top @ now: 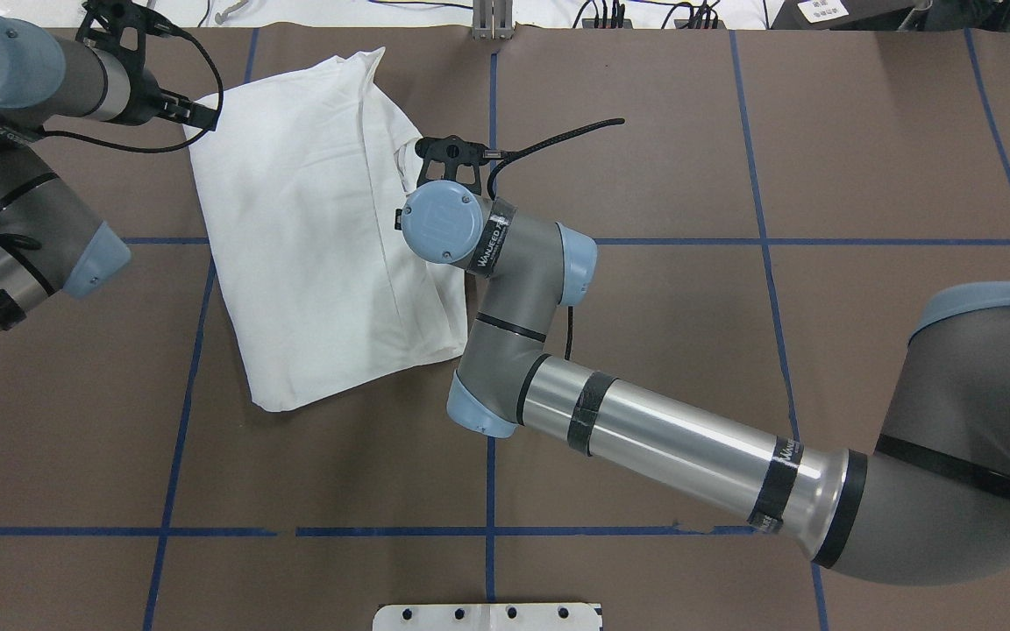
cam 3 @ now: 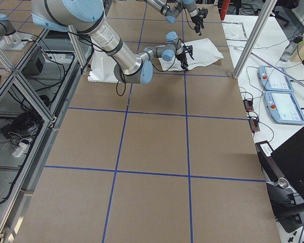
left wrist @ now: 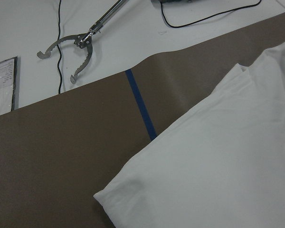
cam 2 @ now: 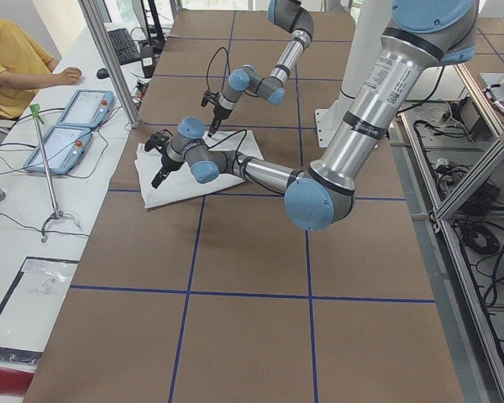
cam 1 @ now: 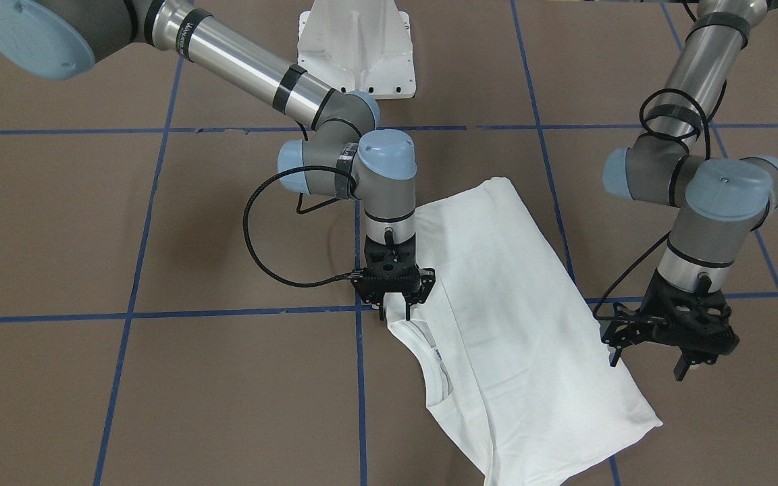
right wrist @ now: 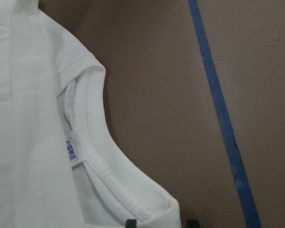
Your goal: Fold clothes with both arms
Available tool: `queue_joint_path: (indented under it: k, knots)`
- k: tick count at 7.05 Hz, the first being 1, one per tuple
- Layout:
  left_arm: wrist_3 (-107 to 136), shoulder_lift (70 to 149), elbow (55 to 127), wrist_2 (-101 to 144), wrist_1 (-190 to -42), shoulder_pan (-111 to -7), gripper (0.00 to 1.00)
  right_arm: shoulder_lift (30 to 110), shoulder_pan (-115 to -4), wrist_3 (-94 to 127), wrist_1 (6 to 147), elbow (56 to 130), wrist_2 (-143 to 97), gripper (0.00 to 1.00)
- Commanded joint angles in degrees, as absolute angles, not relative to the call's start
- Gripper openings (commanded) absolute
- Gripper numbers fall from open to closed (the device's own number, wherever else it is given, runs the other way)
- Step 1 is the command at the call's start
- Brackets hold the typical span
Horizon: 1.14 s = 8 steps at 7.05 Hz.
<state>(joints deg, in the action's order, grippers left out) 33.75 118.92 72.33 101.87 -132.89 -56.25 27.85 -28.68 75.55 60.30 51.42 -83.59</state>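
The white shirt (cam 1: 510, 304) lies folded lengthwise and slanted on the brown table, also in the overhead view (top: 312, 245). Its ribbed collar (right wrist: 99, 166) with a small tag (right wrist: 72, 148) faces my right side. My right gripper (cam 1: 396, 314) slants down at the shoulder corner beside the collar. It is half open, and its two fingertips (right wrist: 129, 222) straddle the cloth's edge. My left gripper (cam 1: 647, 364) hangs open above the bare table just off the shirt's other long edge, with nothing between its fingers. The left wrist view shows a shirt corner (left wrist: 218, 166) lying flat.
Blue tape lines (cam 1: 362, 378) cross the table. The white pedestal base (cam 1: 355, 47) stands at the robot's side. Beyond the far edge, a white bench holds a metal grabber tool (left wrist: 76, 47) and two pendants (cam 2: 76, 126). A person in yellow (cam 2: 8, 67) sits there.
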Motion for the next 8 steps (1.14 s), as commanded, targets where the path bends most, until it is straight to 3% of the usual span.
queue_joint_path:
  k: [1,2,4,8]
  knots:
    - [33.7,118.9,72.3,101.9,-132.9,-56.2,1.0,27.9,-28.7,73.8,60.5,51.4,-83.6,0.06]
    - [33.7,118.7,72.3,102.0,-132.9,-56.2,1.0,27.9,-28.8,70.9,61.9,51.9,-83.7,0.0]
    - [33.7,118.5,72.5,102.0,-133.0,-56.3,1.0,28.6,-29.1,70.5,72.7,60.8,-84.2,0.0]
    - [33.8,117.1,74.7,102.3,-133.0,-56.2,1.0,54.0,-21.8,71.8,81.4,96.4,-80.5,0.0]
